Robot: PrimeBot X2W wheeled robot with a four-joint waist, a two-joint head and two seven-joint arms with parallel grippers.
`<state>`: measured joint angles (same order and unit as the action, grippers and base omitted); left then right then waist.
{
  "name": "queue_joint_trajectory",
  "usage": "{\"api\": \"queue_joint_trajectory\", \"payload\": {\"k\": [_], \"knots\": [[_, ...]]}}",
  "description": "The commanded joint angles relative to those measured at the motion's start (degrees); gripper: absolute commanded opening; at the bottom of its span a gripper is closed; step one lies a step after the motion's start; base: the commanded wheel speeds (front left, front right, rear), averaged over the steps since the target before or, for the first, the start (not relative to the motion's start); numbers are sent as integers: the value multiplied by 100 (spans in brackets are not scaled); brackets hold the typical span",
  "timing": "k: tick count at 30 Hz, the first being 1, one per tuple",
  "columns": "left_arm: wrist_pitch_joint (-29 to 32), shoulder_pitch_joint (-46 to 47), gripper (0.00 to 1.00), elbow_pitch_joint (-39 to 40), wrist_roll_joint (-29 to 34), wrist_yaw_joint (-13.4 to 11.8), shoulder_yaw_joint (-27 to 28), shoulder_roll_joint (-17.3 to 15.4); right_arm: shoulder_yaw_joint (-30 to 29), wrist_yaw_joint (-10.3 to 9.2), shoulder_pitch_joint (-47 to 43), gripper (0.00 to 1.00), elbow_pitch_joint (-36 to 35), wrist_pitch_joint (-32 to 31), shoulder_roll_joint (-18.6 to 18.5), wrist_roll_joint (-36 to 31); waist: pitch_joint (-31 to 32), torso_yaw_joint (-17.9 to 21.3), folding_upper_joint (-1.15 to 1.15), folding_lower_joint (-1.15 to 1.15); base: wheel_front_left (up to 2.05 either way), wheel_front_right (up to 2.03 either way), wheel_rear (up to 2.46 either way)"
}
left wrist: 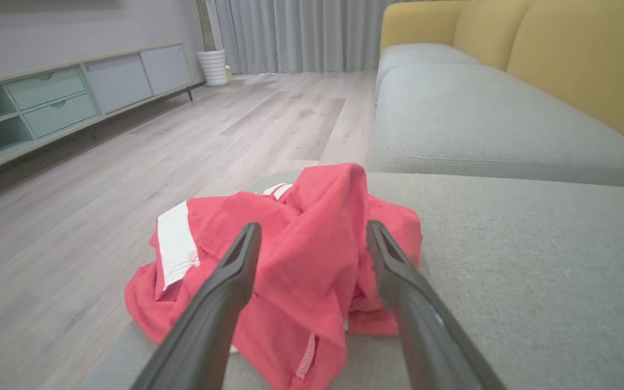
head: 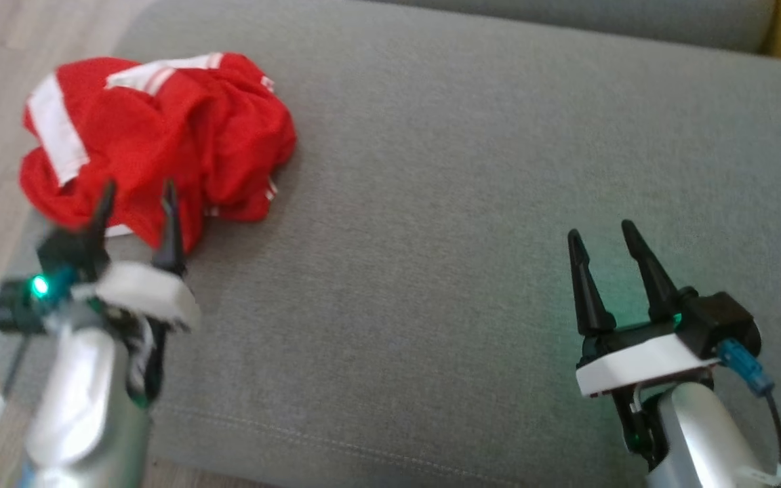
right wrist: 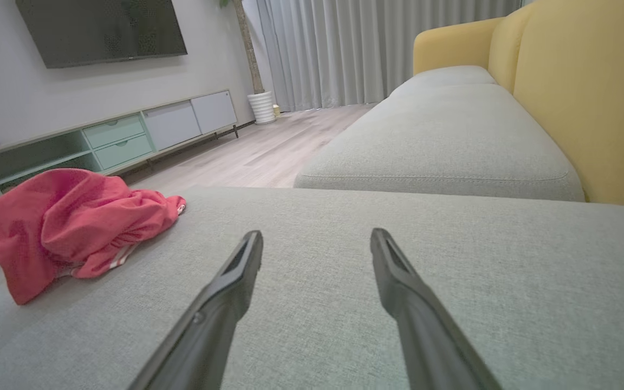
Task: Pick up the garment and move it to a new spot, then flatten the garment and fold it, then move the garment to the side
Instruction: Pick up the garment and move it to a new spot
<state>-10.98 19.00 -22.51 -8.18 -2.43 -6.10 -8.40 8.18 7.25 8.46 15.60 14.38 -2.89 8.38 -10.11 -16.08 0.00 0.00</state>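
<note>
The left gripper (head: 138, 190), wide open and empty, hovers at the crumpled red garment (head: 160, 142) on the cushion's (head: 465, 169) left corner, the right gripper (head: 601, 229) likewise open and empty well apart; a shallow pinch could push the garment off the edge.

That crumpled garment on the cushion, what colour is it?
The garment is red with white stripes and bands, clearest in the head view.

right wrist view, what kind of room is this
Most likely a home living room: a wall-mounted television hangs above a long low media cabinet, a sofa with grey seats and yellow backrests faces them, and floor-length curtains hang at the far end.
</note>
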Motion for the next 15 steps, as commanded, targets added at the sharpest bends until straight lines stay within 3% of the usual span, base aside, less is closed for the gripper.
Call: {"api": "queue_joint_trajectory", "payload": {"k": [1,7,15], "knots": [[61,394,100,82,-21,20,264,-219,118,24,230,100,-211,56,2,-59,-193,159,0,0,0,0,0],[576,1122,100,-664,-38,103,291,-502,136,24,369,100,-281,53,-10,-113,-536,359,0,0,0,0,0],[925,1843,100,-1620,189,33,198,-895,138,24,507,100,-374,49,-80,-123,-900,545,0,0,0,0,0]]}}
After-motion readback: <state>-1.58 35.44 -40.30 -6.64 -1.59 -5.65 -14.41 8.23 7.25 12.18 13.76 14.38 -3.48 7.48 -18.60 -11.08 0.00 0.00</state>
